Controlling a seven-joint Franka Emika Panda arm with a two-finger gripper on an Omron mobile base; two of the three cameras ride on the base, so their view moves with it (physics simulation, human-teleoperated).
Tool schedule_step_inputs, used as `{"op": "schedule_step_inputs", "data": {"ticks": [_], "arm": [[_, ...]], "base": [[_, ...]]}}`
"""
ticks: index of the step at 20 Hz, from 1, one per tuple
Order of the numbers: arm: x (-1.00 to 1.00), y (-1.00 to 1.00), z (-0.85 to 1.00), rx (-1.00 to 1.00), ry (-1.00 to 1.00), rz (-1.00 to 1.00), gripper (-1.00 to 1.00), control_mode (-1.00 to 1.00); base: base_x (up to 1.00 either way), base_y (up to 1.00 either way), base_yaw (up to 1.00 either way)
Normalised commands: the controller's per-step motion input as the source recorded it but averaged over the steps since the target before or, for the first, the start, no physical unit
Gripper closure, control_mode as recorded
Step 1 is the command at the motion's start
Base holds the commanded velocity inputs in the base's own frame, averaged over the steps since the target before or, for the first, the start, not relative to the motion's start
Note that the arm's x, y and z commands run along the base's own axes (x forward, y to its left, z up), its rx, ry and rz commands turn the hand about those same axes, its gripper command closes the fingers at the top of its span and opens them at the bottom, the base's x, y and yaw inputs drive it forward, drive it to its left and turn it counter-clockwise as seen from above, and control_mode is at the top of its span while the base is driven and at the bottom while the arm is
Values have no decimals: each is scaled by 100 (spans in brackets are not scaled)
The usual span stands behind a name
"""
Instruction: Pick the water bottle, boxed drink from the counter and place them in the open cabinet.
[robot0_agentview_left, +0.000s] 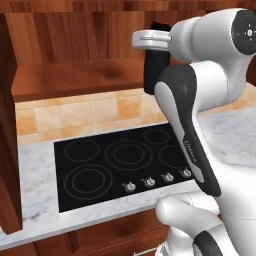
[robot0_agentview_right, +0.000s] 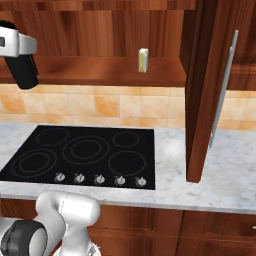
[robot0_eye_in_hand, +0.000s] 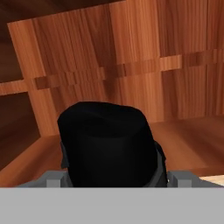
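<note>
Black bottle carried to the cabinet, second item of two.

Black water bottle (robot0_eye_in_hand: 107, 144), one in number, sits pinched between the jaws of the gripper (robot0_agentview_left: 156, 50); in the hand view its cap blocks the fingertips, so the contact itself is probably sound but not visible. It hangs just in front of the shelf of the open cabinet (robot0_agentview_right: 100, 70), whether it is touching I cannot tell. One boxed drink (robot0_agentview_right: 143, 60) already stands upright further along that shelf, well apart. Step in hand: placing the bottle. Next move calls for setting it down level on the wood, then spreading the jaws and backing out.
</note>
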Motion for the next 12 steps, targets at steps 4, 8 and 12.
{"op": "schedule_step_inputs", "data": {"ticks": [4,8,12], "arm": [[34,0,-1,0,0,0,100,-100],[31,0,0,0,0,0,100,-100],[34,3,-1,0,0,0,100,-100]], "base": [[0,0,0],[0,0,0],[0,0,0]]}}
